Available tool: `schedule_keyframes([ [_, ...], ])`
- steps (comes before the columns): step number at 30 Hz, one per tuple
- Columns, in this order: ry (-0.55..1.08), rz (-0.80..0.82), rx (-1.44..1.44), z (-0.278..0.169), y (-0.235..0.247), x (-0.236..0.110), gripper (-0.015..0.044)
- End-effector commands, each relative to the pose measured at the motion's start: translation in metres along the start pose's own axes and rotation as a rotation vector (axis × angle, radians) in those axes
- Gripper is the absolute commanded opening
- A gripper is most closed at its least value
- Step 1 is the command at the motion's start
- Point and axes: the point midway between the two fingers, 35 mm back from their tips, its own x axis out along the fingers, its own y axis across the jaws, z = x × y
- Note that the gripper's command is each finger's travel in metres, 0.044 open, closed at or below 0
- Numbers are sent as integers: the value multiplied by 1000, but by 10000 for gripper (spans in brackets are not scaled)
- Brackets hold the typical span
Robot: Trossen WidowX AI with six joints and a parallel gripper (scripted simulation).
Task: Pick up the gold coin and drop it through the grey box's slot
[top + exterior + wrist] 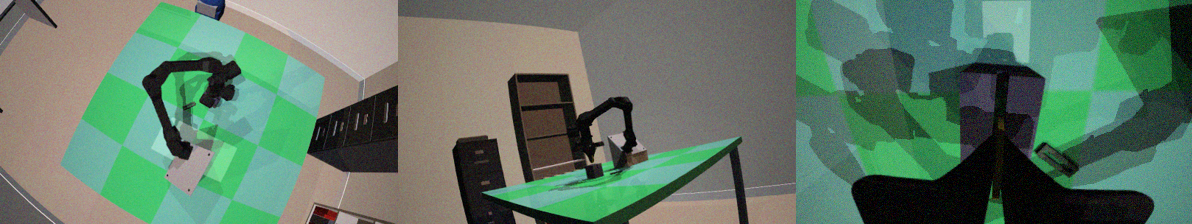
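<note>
While pinching the coin [998, 155] edge-on, hand [997, 172] above slotted box [1002, 112] — empty holder [1056, 159] just beside.

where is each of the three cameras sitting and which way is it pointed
Top: overhead, looking straight down on the checkered table; the whole arm shows.
Exterior: low, off one table corner, looking up across it; arm and gripper above the grey box.
Wrist: on the gripper, looking down past the fingers, which pinch the coin edge-on over the box slot.
Shared: wrist and top both show the green holder.
</note>
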Motion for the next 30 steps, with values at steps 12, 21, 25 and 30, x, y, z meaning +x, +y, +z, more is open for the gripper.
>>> schedule_keyframes([
  [12, 6, -4, 8, -1, -2, 8, 0],
  [21, 1, -1, 1, 0, 0, 7, 53],
  [25, 1, -1, 1, 0, 0, 7, 157],
  [30, 1, -1, 1, 0, 0, 7, 161],
])
